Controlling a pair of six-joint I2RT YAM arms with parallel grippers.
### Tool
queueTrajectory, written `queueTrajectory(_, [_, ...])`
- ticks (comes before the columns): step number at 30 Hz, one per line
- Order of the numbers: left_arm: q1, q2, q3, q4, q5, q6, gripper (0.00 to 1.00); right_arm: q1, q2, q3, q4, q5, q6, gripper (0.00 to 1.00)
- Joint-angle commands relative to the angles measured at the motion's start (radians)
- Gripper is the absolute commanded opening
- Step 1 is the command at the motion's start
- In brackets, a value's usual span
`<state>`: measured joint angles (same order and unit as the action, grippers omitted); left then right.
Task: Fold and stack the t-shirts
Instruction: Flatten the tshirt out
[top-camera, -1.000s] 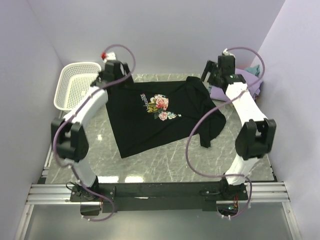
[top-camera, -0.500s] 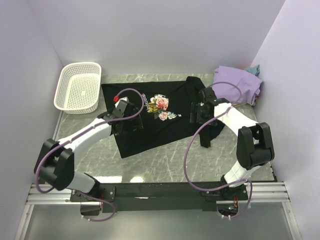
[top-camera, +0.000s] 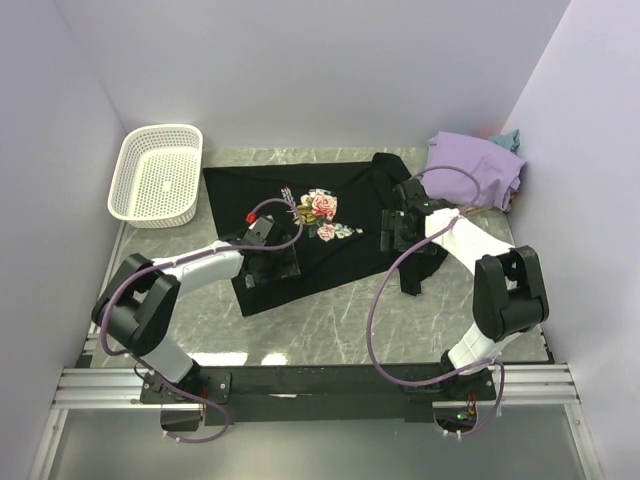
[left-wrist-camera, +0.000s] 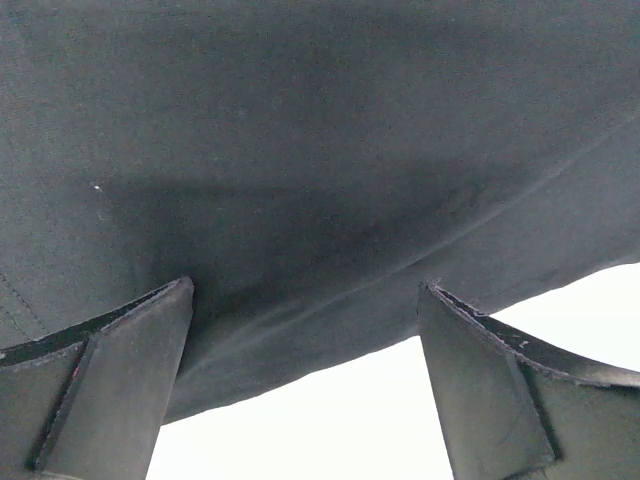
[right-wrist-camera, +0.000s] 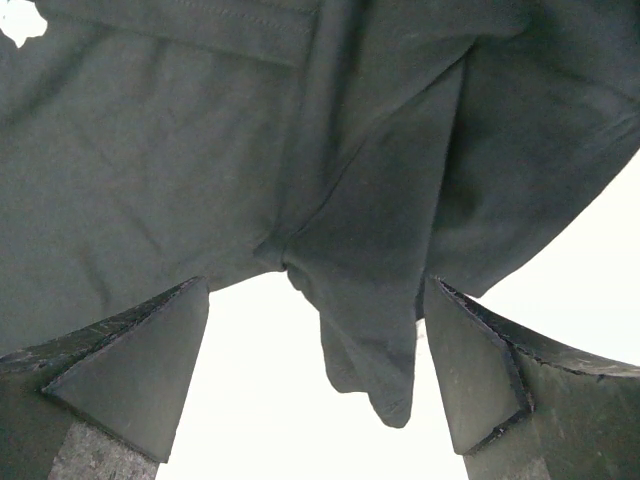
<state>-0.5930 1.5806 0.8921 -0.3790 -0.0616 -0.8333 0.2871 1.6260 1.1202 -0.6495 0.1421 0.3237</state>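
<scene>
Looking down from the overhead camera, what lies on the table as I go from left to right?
white basket → black t-shirt with the rose print → lavender t-shirt

**Top external:** fixed, high behind the arm bases (top-camera: 190, 385), looking down and forward over the whole table (top-camera: 330, 320).
**Left wrist:** pressed close above the black t-shirt (left-wrist-camera: 320, 150), facing its hem edge.
**Right wrist:** equally close, facing what may be a sleeve fold.
**Shared by all three:** the black t-shirt.

Marble table (top-camera: 330, 320) bears black t-shirt (top-camera: 355, 200), lavender t-shirt (top-camera: 475, 165) and white basket (top-camera: 160, 180)
</scene>
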Motion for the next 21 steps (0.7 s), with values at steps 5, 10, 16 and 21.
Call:
queueTrajectory(5, [-0.019,0.012,-0.035,-0.023,-0.039,-0.035,0.99,0.057,0.063,-0.023,-0.067,0.039,0.006,0.94])
queueTrajectory(10, [-0.019,0.009,-0.070,-0.063,-0.107,-0.076,0.99,0.058,0.064,-0.043,-0.079,0.057,0.026,0.94])
queueTrajectory(16, [-0.018,-0.002,-0.153,-0.109,-0.162,-0.168,0.99,0.058,0.031,-0.074,-0.073,0.042,0.038,0.95])
queueTrajectory(21, [-0.018,-0.096,-0.251,-0.187,-0.219,-0.283,0.99,0.061,-0.008,-0.082,-0.096,0.062,0.046,0.95])
